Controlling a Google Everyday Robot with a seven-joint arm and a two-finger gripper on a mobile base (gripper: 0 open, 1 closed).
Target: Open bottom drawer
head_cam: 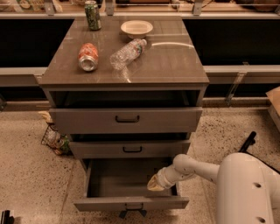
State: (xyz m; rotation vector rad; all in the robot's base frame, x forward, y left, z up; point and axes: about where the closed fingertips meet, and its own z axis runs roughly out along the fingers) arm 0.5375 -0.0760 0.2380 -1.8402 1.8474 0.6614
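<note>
The bottom drawer (131, 204) is the lowest of three grey-brown drawers and stands pulled well out, showing a plain grey empty inside (122, 177). Its small dark bar handle (133, 212) hangs at the front edge. My gripper (154, 184) reaches in from the right on a white arm and sits inside the drawer's right part, just behind the front panel. The middle drawer (131, 149) and the top drawer (127, 118) above it stand slightly pulled out.
On the cabinet top (175, 61) lie a red can (88, 56) on its side, a clear plastic bottle (127, 53), a white bowl (136, 28) and an upright green can (92, 9). A wire basket (54, 139) stands on the floor at the left. My white base (247, 190) fills the lower right.
</note>
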